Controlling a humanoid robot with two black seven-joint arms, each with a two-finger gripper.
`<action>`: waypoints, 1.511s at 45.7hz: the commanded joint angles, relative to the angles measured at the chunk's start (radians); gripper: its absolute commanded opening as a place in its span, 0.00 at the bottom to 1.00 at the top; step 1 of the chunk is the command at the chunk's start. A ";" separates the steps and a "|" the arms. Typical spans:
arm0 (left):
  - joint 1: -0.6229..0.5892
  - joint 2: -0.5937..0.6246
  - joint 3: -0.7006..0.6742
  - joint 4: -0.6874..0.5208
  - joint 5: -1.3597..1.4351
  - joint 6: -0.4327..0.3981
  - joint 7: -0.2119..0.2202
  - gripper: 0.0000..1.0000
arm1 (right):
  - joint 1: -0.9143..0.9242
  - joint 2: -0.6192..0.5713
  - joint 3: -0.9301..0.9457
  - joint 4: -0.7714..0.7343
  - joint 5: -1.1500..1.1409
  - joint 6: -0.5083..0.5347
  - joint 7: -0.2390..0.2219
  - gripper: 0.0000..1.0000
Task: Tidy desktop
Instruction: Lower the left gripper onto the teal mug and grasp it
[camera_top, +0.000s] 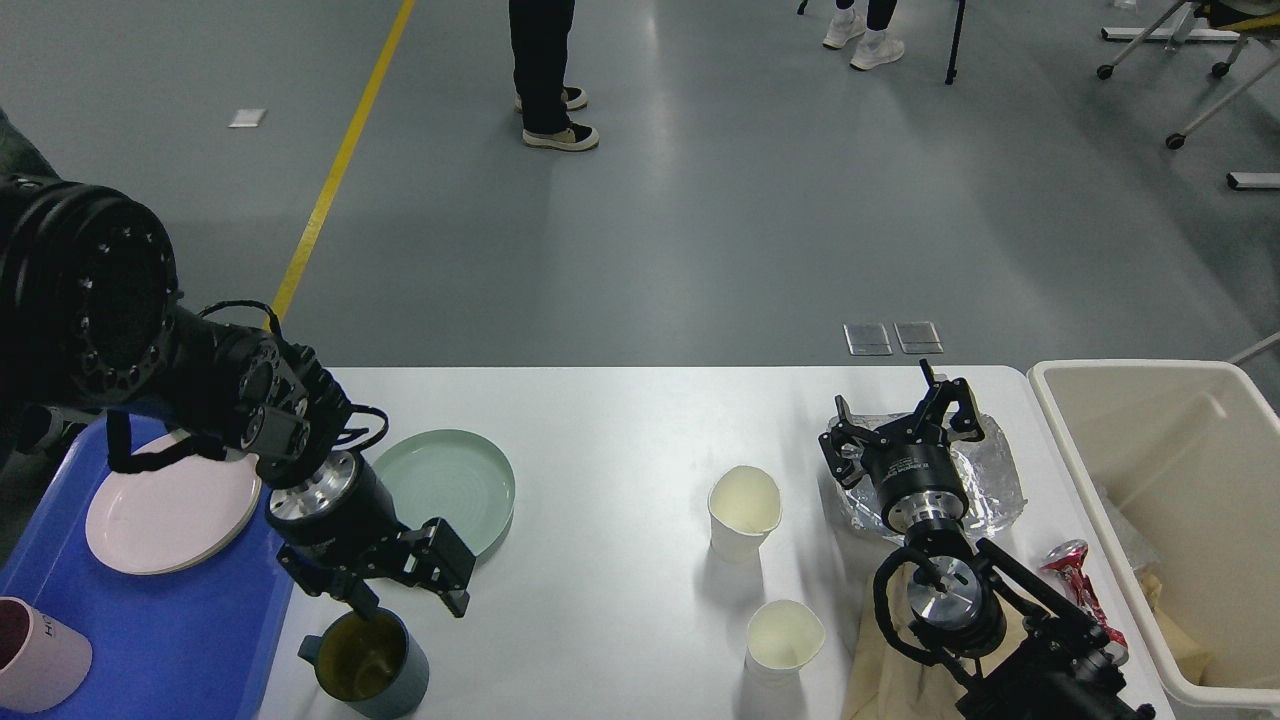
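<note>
The white desktop (620, 440) holds dishes and rubbish. My left gripper (410, 600) is open just above a dark teal mug (368, 668) at the front left; both fingers are still in the air above the mug's rim. A green plate (450, 485) lies behind the mug. My right gripper (895, 405) is open over a crumpled sheet of silver foil (995, 480) at the right. Two white paper cups (745, 510) (785, 640) stand in the middle. A crushed red can (1075, 575) lies by the right edge.
A blue tray (180, 620) at the left holds a pink plate (165, 515) and a pink mug (35, 655). A beige bin (1180, 450) stands off the right edge. A beige cloth (890, 675) lies under my right arm. People stand on the floor beyond.
</note>
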 joint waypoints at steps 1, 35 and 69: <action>0.002 0.000 0.000 -0.046 0.001 0.057 0.061 0.96 | 0.000 0.000 0.000 0.000 0.000 0.000 0.000 1.00; 0.002 -0.003 0.054 -0.050 0.096 0.199 0.135 0.95 | 0.000 0.000 0.000 0.000 0.000 0.000 0.000 1.00; 0.107 -0.047 0.018 -0.050 0.209 0.313 0.230 0.94 | 0.000 0.000 0.000 0.000 0.000 0.000 0.000 1.00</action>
